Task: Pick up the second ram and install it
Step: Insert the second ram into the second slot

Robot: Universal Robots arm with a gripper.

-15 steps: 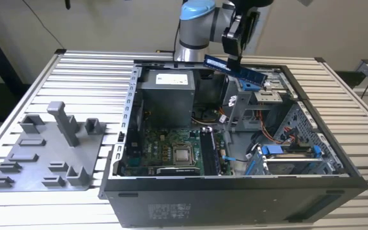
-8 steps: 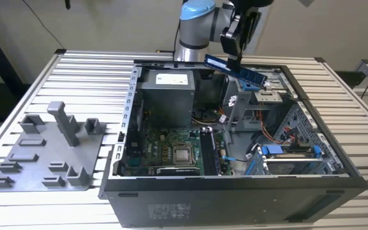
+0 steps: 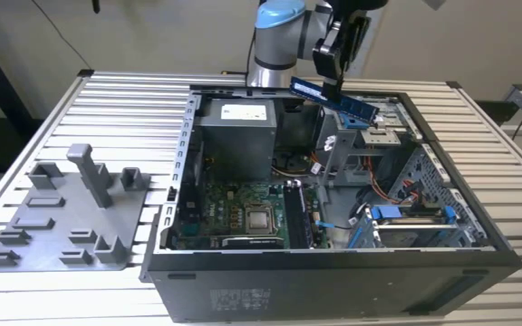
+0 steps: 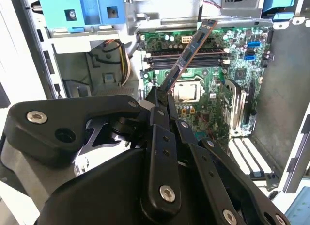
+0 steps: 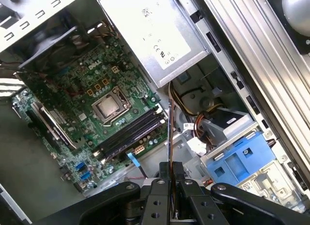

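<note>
- While the gripper (image 3: 336,85) hangs over the open computer case (image 3: 334,278), its jaws stand narrow, clamped on the second ram (image 3: 334,98); the pick-up half of the job reads as done.
- Installation, by the look of things, is not yet done; the second ram is in the air, well above the motherboard (image 3: 234,210) and well apart from the memory slots (image 5: 131,133), which run just beside the processor socket (image 5: 110,103).
- Whether another module already sits in one of those slots cannot be told from these angles.
- Off to the exterior view's left, a grey plastic tray (image 3: 57,227) lies on the slatted table (image 3: 125,102), just beside the case.
- Long, thin and flat, the second ram shows a dark board with a bluish label in the exterior view, tilted so that its end toward the exterior view's right sits lower; in the second wrist view it juts slantwise out from the jaws with dark chips along its face; in the first wrist view it appears edge-on, a fine straight line over the board below.
</note>
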